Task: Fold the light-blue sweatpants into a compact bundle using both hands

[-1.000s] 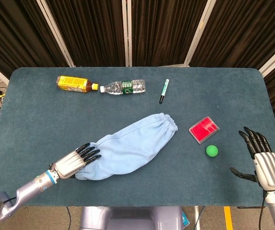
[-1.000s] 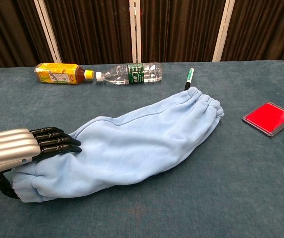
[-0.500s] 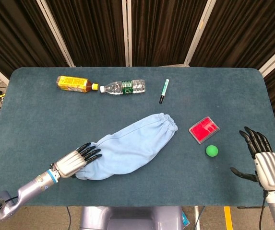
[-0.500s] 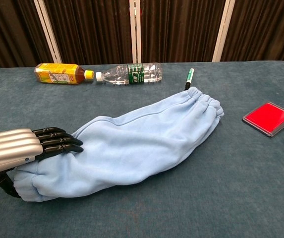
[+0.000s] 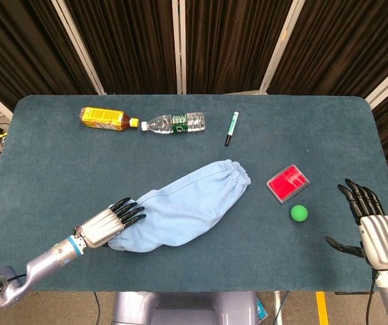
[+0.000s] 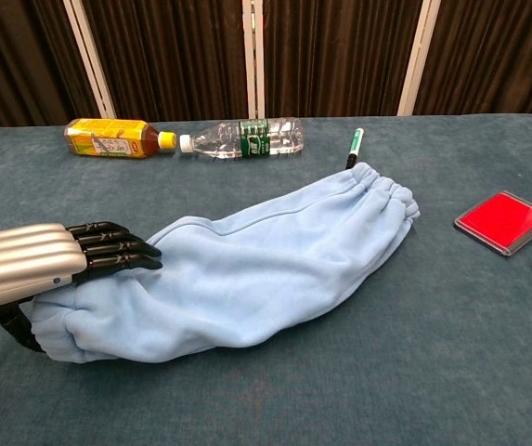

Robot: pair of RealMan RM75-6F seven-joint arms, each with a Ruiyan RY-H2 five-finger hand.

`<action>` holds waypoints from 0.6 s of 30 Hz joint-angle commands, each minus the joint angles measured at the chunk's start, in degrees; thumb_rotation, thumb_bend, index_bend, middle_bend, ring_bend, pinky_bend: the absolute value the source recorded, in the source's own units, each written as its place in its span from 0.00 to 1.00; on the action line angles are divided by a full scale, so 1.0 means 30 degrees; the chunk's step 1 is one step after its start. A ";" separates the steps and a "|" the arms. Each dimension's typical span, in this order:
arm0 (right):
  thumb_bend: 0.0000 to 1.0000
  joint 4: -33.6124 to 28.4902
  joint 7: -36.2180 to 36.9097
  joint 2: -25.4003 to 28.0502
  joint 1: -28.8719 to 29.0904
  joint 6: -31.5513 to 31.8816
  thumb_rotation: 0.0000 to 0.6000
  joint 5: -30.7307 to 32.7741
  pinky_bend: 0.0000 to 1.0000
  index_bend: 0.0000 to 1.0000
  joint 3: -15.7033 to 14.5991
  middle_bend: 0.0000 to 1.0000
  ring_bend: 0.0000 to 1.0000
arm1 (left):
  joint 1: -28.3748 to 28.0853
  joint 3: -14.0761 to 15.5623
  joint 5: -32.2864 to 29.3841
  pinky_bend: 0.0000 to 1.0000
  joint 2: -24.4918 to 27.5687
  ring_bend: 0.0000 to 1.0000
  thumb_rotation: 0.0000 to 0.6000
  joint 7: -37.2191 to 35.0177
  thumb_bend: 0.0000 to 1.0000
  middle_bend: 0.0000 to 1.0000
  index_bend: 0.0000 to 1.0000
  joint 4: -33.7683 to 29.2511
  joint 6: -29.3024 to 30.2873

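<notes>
The light-blue sweatpants (image 5: 183,208) lie as a long roll slanting across the middle of the bench (image 5: 45,162), gathered cuff end pointing up toward the pen (image 5: 231,128), thick end nearest the robot's left. The left hand (image 5: 109,223) grips that thick end: its fingers (image 6: 112,251) lie flat over the top of the cloth while the thumb hooks under the near edge. Over the last second this hand has carried the end a little inward and up, so the near fold now bunches higher and sits further along the roll than before. I judge that to be the start of turning this end over onto the rest, with most of the folding still ahead.

The right hand (image 5: 373,223) hovers at the bench's right edge, fingers apart and holding nothing, well apart from the sweatpants and unmoved in that time.

Between it and the cloth sit a red card case (image 5: 288,183) and a green ball (image 5: 298,213). At the far side lie two capped containers end to end: a yellow-labelled tea bottle (image 5: 103,118) with brown drink inside, and a clear water bottle (image 5: 175,123) whose contents I cannot make out.
</notes>
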 commanded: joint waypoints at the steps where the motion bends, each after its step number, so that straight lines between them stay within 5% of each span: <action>1: 0.00 -0.0004 0.0005 0.0000 0.0002 -0.0018 1.00 0.0007 0.00 0.00 0.0008 0.00 0.00 | -0.0049 -0.0045 -0.0074 0.00 0.0021 0.00 1.00 0.0066 0.59 0.00 0.00 -0.0073 -0.0073; 11: 0.00 0.0000 0.0113 0.0038 -0.0034 -0.0006 1.00 -0.0037 0.00 0.00 0.0047 0.00 0.00 | -0.0132 -0.0063 -0.0191 0.03 -0.0332 0.02 1.00 0.0125 0.62 0.01 0.06 0.0089 -0.0109; 18: 0.00 0.0028 0.0183 0.0059 -0.0053 0.0002 1.00 -0.0050 0.00 0.00 0.0081 0.00 0.00 | -0.0032 -0.0414 -0.0064 0.44 -0.0848 0.52 1.00 0.0525 0.75 0.54 0.69 0.0681 0.0875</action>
